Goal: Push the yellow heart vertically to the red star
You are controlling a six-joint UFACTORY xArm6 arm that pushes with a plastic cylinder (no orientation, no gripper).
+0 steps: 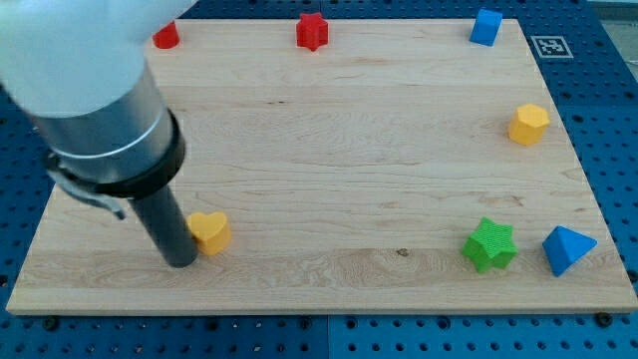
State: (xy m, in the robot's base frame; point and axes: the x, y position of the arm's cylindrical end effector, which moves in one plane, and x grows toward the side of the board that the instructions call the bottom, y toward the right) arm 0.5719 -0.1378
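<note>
The yellow heart (210, 231) lies on the wooden board (329, 150) at the view's lower left. The red star (312, 31) sits at the view's top edge, right of the heart and far above it. My tip (180, 262) rests on the board just left of the heart and slightly below it, touching or almost touching its left side. The rod rises into a wide grey and white arm body that fills the view's upper left.
A red block (165, 36) sits at the top left, partly behind the arm. A blue cube (485, 27) is at the top right. A yellow hexagon (528, 125) is at the right edge. A green star (489, 245) and a blue triangle (566, 249) are at the lower right.
</note>
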